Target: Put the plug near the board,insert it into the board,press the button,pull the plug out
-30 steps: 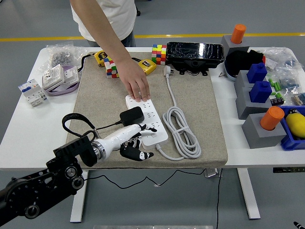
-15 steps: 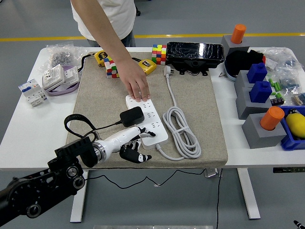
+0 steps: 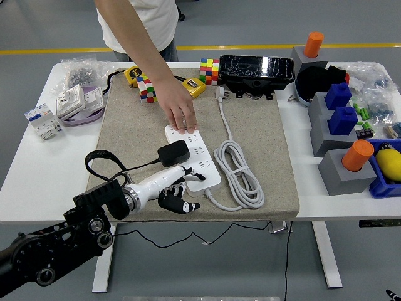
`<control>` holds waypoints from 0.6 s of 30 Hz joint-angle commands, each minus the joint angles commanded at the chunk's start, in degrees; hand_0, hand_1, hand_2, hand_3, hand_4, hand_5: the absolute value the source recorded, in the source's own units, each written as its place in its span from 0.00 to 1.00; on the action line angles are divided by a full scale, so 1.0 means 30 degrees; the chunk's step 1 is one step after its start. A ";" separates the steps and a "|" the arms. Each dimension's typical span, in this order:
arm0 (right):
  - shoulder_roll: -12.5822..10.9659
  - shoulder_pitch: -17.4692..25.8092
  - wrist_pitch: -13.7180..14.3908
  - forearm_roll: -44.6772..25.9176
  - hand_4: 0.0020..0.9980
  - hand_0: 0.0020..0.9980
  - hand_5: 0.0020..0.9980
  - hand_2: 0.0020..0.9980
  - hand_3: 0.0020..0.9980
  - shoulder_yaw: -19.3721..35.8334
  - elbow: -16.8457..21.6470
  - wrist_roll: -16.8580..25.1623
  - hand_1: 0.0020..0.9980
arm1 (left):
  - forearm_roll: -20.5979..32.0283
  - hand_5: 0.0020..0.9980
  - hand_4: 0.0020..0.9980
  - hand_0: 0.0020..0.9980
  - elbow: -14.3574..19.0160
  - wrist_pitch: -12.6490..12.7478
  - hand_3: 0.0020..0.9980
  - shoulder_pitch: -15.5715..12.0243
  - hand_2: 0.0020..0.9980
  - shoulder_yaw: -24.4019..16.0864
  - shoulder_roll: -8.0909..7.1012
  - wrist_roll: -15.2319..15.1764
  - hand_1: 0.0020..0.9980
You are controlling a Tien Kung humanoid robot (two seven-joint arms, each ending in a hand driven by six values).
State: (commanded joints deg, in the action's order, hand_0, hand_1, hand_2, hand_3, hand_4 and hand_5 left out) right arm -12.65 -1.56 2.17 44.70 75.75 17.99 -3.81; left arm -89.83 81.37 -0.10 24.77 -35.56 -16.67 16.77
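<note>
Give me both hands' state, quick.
Left hand: fingers spread, resting on the near end of the power strip, holding nothing.
Right hand: not in view.

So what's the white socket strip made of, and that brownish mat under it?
The long white power strip looks like smooth, hard plastic: even colour, a slight sheen, crisp moulded edges. The beige-brown rectangular mat looks like felt or some woven fabric: dull, speckled, no shine. That's judged by look only.
</note>
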 joint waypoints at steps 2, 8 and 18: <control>-0.0001 -0.0007 0.0003 -0.0007 0.88 0.53 0.40 0.61 0.55 -0.0014 -0.0001 0.0002 0.62 | 0.0021 0.16 0.78 0.09 -0.0054 -0.0024 0.78 0.0022 0.13 0.0007 0.0025 0.0037 0.06; 0.0002 -0.0021 0.0002 -0.0021 0.88 0.53 0.40 0.60 0.55 -0.0037 0.0013 0.0008 0.62 | 0.0022 0.16 0.78 0.09 -0.0469 0.0175 0.78 0.0094 0.13 0.0170 0.0132 -0.0175 0.06; -0.0006 -0.0022 0.0007 -0.0038 0.88 0.53 0.40 0.60 0.55 -0.0052 -0.0006 0.0005 0.62 | 0.0111 0.16 0.77 0.09 -0.0455 0.0410 0.79 0.0170 0.13 0.0111 0.0224 -0.0460 0.06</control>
State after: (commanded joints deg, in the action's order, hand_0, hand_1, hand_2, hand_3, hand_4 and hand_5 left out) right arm -12.67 -1.63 2.19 44.58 75.60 17.97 -3.79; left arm -89.50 80.00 1.14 25.28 -35.22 -16.00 15.39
